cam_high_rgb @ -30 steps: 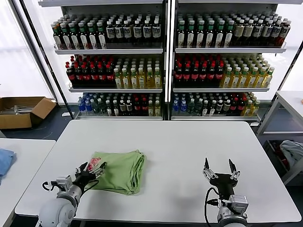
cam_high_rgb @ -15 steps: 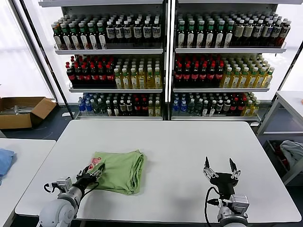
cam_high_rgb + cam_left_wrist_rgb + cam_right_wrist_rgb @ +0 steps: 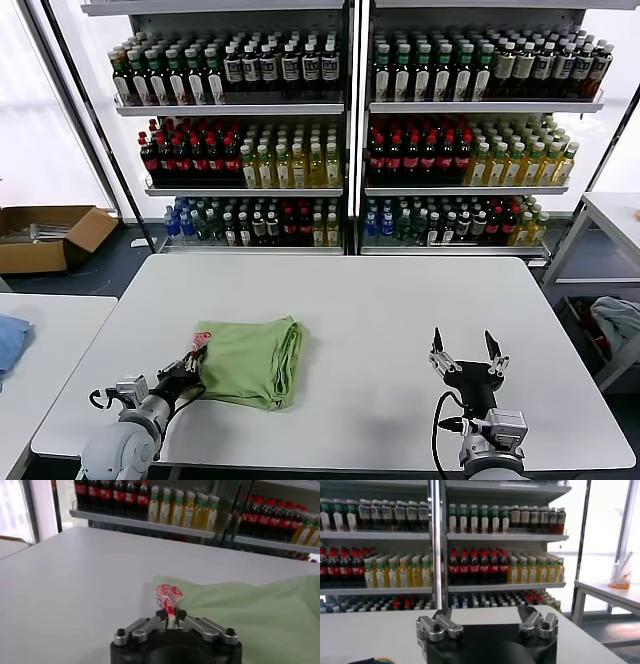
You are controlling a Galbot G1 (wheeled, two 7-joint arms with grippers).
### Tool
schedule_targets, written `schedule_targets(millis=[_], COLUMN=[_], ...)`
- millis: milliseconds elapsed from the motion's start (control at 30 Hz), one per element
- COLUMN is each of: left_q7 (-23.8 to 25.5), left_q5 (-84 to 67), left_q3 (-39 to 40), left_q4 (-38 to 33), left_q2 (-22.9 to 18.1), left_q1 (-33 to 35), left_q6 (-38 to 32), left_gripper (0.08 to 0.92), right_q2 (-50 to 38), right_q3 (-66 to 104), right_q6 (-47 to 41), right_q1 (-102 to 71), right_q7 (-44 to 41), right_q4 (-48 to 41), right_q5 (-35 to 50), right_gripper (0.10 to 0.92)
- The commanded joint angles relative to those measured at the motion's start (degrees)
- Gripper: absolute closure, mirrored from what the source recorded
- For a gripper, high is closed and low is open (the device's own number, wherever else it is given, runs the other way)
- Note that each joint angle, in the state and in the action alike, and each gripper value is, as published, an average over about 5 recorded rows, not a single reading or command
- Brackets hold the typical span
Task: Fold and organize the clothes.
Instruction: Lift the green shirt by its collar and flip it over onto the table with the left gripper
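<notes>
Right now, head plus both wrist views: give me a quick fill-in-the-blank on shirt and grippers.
1. The left gripper is shut on the shirt's ____ corner.
2. The shirt lies ____ on the white table.
3. The right gripper is ____ and holds nothing.
4. The shelves behind the table hold rows of ____.

Missing words: printed; folded; open; bottles

L end effector [image 3: 190, 366] low at near-left, fingers pinched together; R end effector [image 3: 467, 350] nearly level, fingers spread.
</notes>
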Motion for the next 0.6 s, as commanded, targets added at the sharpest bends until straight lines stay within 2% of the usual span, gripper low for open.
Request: schedule_targets(millis=[33,167,367,500,600], left_q7=[-1.0,-1.7,-0.4,0.9,1.5], left_q5=[2.8,2.4,1.9,2.9,3.4], left_q3=[-2.8,-9.5,-21.7,-26.3,-27.1], left_q4=[1.3,0.8,2.9,5.2,3.1], left_q2=[0.7,5.2,18.7,27.2,29.2], left_q1=[0.0,-0.6,-0.6,-0.6,0.4], left_q6=[-2.1,-2.5,-3.1,-4.2,-4.3], left_gripper=[0.874,0.898,0.898,0.898,0.898], right_q2=[-0.2,-0.6,-0.9,-0.9,-0.8], right_q3=[-0.1,-0.2,-0.7,-1.0,-1.2], right_q6=[-0.3,-0.4,-0.4,-0.4,-0.4], right_q1=[0.9,1.7,3.1,3.8,3.8], right_q7=[0.2,0.3,0.4,0.5,0.5], right_q4=[-0.1,-0.6,-1.9,-2.4,-2.6], right_q5=[0.2,0.6,1.2,1.5,1.6], right_gripper=[0.203,0.203,0.203,0.203,0.203])
